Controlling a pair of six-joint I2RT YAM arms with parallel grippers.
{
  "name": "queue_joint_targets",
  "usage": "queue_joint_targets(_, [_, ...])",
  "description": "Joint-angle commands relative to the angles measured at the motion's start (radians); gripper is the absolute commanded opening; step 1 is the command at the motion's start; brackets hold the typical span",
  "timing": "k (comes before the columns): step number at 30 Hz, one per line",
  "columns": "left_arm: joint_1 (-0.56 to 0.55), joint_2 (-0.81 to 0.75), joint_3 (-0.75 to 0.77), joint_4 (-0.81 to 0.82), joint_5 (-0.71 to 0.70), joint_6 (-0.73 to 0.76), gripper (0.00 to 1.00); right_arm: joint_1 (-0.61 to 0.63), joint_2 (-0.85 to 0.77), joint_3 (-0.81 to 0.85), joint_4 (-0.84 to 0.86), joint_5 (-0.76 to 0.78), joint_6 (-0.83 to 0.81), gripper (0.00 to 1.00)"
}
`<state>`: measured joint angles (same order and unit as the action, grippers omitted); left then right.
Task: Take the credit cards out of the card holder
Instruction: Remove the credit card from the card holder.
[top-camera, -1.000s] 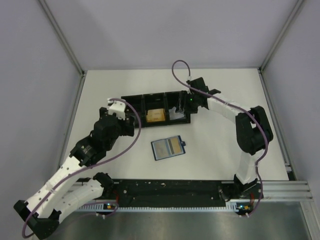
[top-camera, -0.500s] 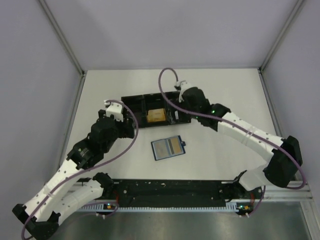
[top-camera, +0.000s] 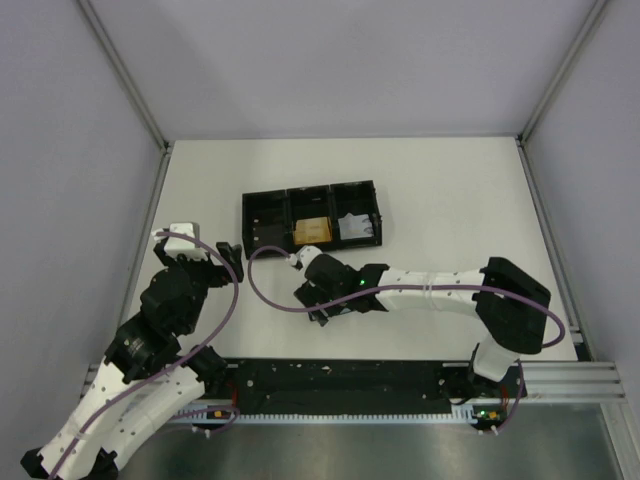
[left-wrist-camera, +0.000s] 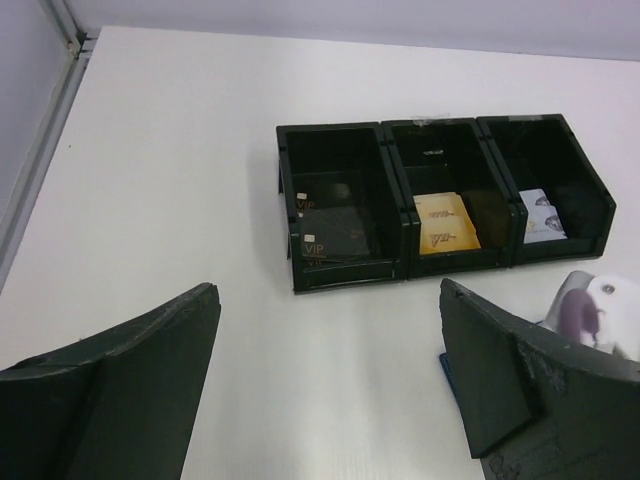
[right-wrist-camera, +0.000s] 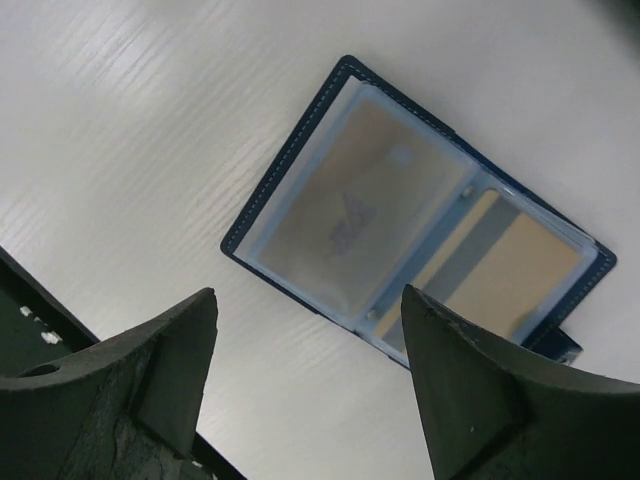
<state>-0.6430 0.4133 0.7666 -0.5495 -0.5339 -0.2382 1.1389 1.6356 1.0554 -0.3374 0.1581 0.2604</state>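
R fingers (right-wrist-camera: 470, 400) wide apart, empty, over open dark-blue card holder (right-wrist-camera: 290, 170); tan cards (right-wrist-camera: 520, 285) showing inside.

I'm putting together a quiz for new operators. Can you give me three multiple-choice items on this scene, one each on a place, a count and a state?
1. Which compartment of the tray holds the orange card? A left B middle C right
2. How many compartments has the tray? A two B three C four
3. The card holder lies: A open B snapped shut C on edge
Key: B, the card lies between the two outer compartments; B, two dividers show; A, its clear pockets face up below the right gripper.
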Motion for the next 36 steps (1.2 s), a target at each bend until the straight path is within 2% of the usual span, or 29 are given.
queue_joint_targets(1, [0.005,-0.004,-0.012,0.028,-0.06,-0.004,0.94,0.03,0.076,0.086,0.047,0.057,-0.024,0.72])
queue_joint_targets(11, [0.009,0.038,-0.006,0.017,-0.043,0.004,0.94,0.033,0.153,0.086,0.046,0.078,-0.015,0.64])
queue_joint_targets(20, [0.013,0.055,-0.007,0.022,-0.008,0.008,0.94,0.033,0.193,0.086,0.008,0.103,-0.024,0.62])
queue_joint_targets(23, [0.014,0.056,-0.006,0.02,0.012,0.002,0.93,0.033,0.198,0.075,0.005,0.106,-0.023,0.51])
queue_joint_targets(24, [0.014,0.056,-0.004,0.022,0.02,0.0,0.93,0.033,0.199,0.072,0.005,0.104,-0.021,0.45])
queue_joint_targets(29, [0.016,0.058,-0.001,0.031,0.089,-0.036,0.93,0.027,0.194,0.057,0.005,0.097,-0.024,0.29])
queue_joint_targets(32, [0.016,0.077,-0.003,0.026,0.159,-0.087,0.93,0.018,0.193,0.048,0.009,0.083,-0.024,0.21])
queue_joint_targets(36, [0.013,0.085,-0.055,0.055,0.268,-0.18,0.93,-0.002,0.181,0.025,0.04,0.063,-0.016,0.02])
